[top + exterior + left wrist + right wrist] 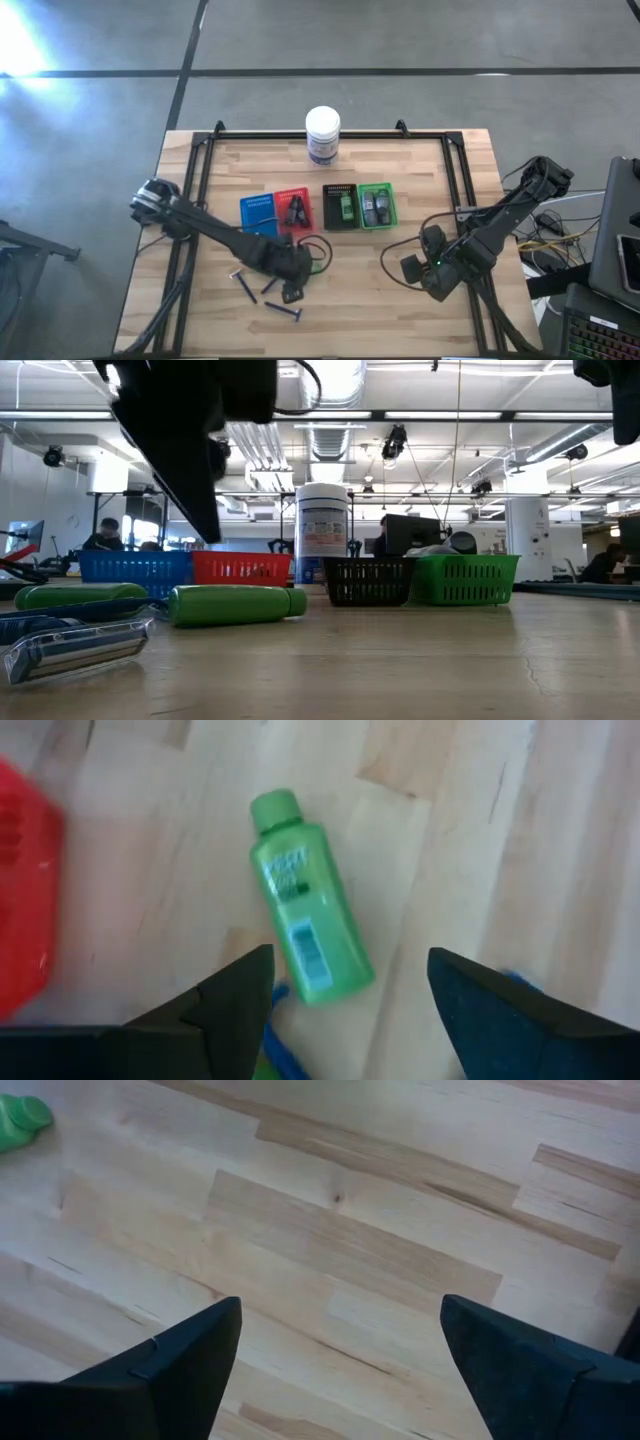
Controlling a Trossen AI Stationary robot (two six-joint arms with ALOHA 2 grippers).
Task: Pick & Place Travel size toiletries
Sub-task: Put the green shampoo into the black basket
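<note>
Green bottle [303, 907] bears an unreadable label between open left gripper [350, 995] fingers.

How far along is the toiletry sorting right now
Done: items already lie in the red tray, black tray and green tray. In hand: nothing; the left tool hangs open over a green bottle on the table. Left: that bottle and the razors. The right tool waits open over bare wood.

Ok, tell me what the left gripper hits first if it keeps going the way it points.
Probably the green bottle lying on the table: the left gripper, jaws open, points down at it. How far off it hangs is unclear.
</note>
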